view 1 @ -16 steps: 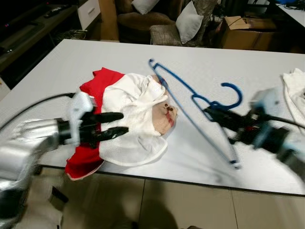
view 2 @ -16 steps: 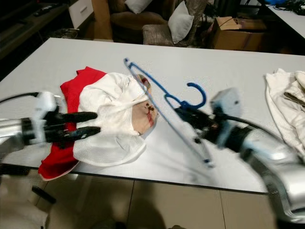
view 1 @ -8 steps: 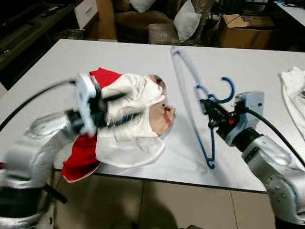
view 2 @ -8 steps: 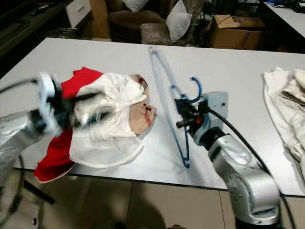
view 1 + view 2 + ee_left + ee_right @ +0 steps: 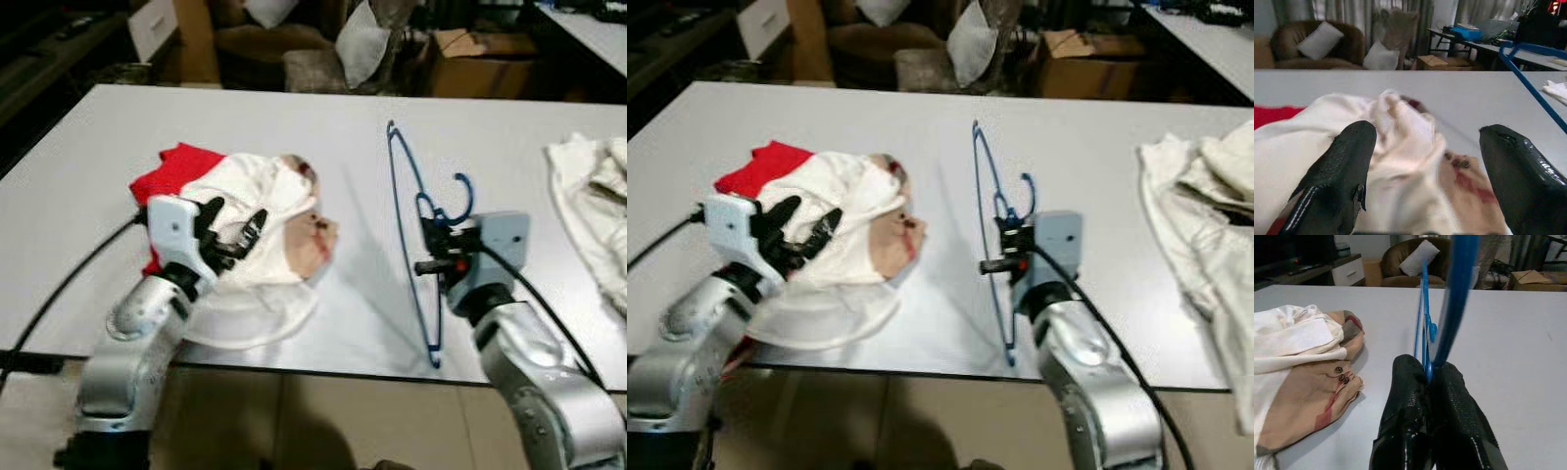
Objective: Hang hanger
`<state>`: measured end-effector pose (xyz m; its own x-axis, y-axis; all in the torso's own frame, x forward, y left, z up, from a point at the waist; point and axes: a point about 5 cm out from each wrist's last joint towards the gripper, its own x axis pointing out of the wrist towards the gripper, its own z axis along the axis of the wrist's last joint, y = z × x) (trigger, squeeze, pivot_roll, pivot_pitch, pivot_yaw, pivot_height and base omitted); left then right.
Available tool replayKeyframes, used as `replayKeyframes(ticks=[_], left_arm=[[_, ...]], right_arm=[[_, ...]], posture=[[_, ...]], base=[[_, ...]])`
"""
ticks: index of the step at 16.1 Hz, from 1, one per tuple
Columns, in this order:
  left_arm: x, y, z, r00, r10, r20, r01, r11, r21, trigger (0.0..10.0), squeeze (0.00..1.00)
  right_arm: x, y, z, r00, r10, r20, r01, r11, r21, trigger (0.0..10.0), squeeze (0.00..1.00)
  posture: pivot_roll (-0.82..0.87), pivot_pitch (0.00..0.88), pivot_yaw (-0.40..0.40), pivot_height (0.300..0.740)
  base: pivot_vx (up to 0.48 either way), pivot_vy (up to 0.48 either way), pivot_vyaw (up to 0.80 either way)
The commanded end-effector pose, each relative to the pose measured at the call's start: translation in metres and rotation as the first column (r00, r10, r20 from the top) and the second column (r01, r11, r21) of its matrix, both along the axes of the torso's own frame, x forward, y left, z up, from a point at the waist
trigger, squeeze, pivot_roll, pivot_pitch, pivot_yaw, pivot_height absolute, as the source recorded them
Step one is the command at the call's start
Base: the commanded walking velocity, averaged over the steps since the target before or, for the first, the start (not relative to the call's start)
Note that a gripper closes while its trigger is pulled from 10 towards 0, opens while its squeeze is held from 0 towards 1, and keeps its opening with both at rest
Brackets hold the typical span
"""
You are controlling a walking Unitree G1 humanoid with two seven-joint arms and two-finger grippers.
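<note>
1. The right gripper (image 5: pixel 428 247) is pinching the blue hanger (image 5: pixel 409 211) near its neck, fingers (image 5: pixel 1415 396) closed tight on the wire, just below the hook (image 5: pixel 457 199).
2. The hanger is standing up off the table (image 5: pixel 323 117), its lower corner at or close to the near edge and its far end lifted above the tabletop.
3. The left gripper (image 5: pixel 231 227) is hovering with fingers (image 5: pixel 1344 171) spread wide over the garment (image 5: pixel 260 211), a white and tan piece lying on a red cloth (image 5: pixel 176 168); it is gripping nothing.
4. To do this step well, I judge the left gripper should be taking one layer of the collar opening, not a bunch, while the right keeps its grip near the neck so the hanger is not swinging.
5. One hanger arm should be going into the opening first, low and slow, so it is not snagging the fabric.
6. More white cloth (image 5: pixel 593 196) is lying to the right, well apart.
7. No brand, label or writing is readable anywhere.
</note>
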<state>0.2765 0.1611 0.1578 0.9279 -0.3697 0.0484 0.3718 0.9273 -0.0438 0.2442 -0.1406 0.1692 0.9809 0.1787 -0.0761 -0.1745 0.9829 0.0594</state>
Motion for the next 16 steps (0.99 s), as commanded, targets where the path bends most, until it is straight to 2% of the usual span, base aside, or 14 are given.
replayKeyframes(ticks=[1, 2, 4, 7, 8, 9, 13, 16], left_arm=[[-0.001, -0.013, 0.002, 0.999, -0.033, 0.030, 0.032, 0.999, 0.029, 10.0, 0.07], [-0.001, -0.014, 0.003, 0.999, -0.025, 0.031, 0.025, 0.999, 0.023, 10.0, 0.07], [0.002, -0.014, 0.003, 1.000, 0.002, 0.028, -0.002, 1.000, -0.001, 10.0, 0.06], [0.004, -0.015, 0.002, 0.999, 0.014, 0.033, -0.014, 1.000, 0.007, 10.0, 0.06], [0.005, -0.017, 0.003, 0.999, 0.011, 0.039, -0.012, 1.000, 0.013, 10.0, 0.06], [0.006, -0.019, 0.004, 0.999, 0.009, 0.045, -0.010, 1.000, 0.014, 10.0, 0.06], [0.004, -0.019, 0.005, 0.999, 0.009, 0.043, -0.009, 1.000, 0.021, 10.0, 0.06], [0.008, -0.019, 0.004, 0.999, 0.005, 0.041, -0.006, 1.000, 0.028, 10.0, 0.06]], right_arm=[[0.002, -0.002, 0.004, 0.999, -0.034, 0.032, 0.035, 0.999, -0.025, 10.0, 0.00], [0.003, -0.003, 0.006, 0.997, -0.055, 0.058, 0.059, 0.996, -0.065, 10.0, 0.00], [0.002, -0.001, 0.012, 0.994, -0.045, 0.098, 0.046, 0.999, -0.011, 10.0, 0.00], [-0.001, -0.001, 0.015, 0.991, -0.056, 0.119, 0.060, 0.998, -0.030, 10.0, 0.00], [-0.001, 0.000, 0.021, 0.986, -0.057, 0.158, 0.054, 0.998, 0.024, 10.0, 0.00], [0.002, 0.001, 0.024, 0.981, -0.062, 0.181, 0.058, 0.998, 0.028, 10.0, 0.00], [0.005, 0.011, 0.022, 0.984, -0.022, 0.176, 0.016, 0.999, 0.035, 10.0, 0.00], [0.004, 0.013, 0.025, 0.980, -0.012, 0.199, 0.007, 1.000, 0.027, 10.0, 0.00]], posture=[[-0.08, 0.028, 0.021, 0.740], [-0.09, 0.031, 0.021, 0.740], [-0.10, 0.036, 0.023, 0.740], [-0.11, 0.040, 0.025, 0.740], [-0.11, 0.040, 0.026, 0.740], [-0.10, 0.041, 0.026, 0.740], [-0.08, 0.056, 0.023, 0.740], [-0.10, 0.050, 0.039, 0.740]], base=[[0.000, -0.480, 0.00], [0.000, -0.480, 0.00], [0.000, -0.480, 0.00], [0.000, -0.480, 0.00], [0.000, -0.480, 0.00], [0.000, -0.480, 0.00], [0.000, -0.480, 0.00], [0.000, -0.480, 0.00]])
